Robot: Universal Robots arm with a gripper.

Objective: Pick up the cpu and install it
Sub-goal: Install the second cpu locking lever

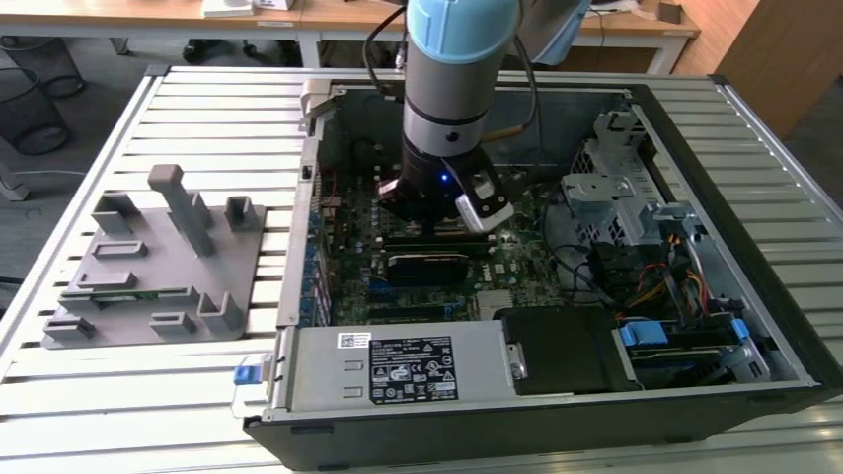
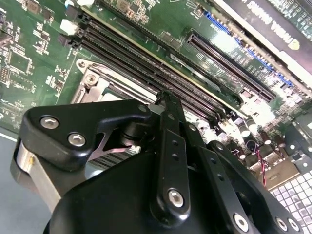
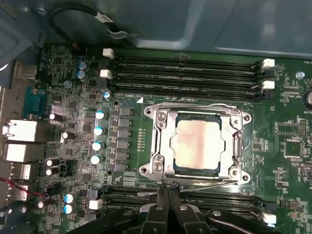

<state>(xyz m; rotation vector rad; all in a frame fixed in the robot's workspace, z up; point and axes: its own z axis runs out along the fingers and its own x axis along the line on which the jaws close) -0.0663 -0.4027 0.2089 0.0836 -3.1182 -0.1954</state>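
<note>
In the exterior view, the open computer case [image 1: 737,178] fills the middle and right of the frame, holding the green motherboard [image 1: 514,257]. The gripper [image 1: 441,222] reaches down into it. In the first wrist view the cpu [image 3: 200,145] sits inside the socket frame [image 3: 158,146], centre frame, its silver top bare. The fingers [image 3: 168,195] are pressed together, holding nothing, just at the frame's edge.

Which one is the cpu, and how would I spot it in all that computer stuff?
Find the big green circuit board inside the open computer case. Near its middle, between the rows of long black slots, sits a metal frame. The cpu lies inside that frame: it is the one flat, plain silver-grey square there.
</note>
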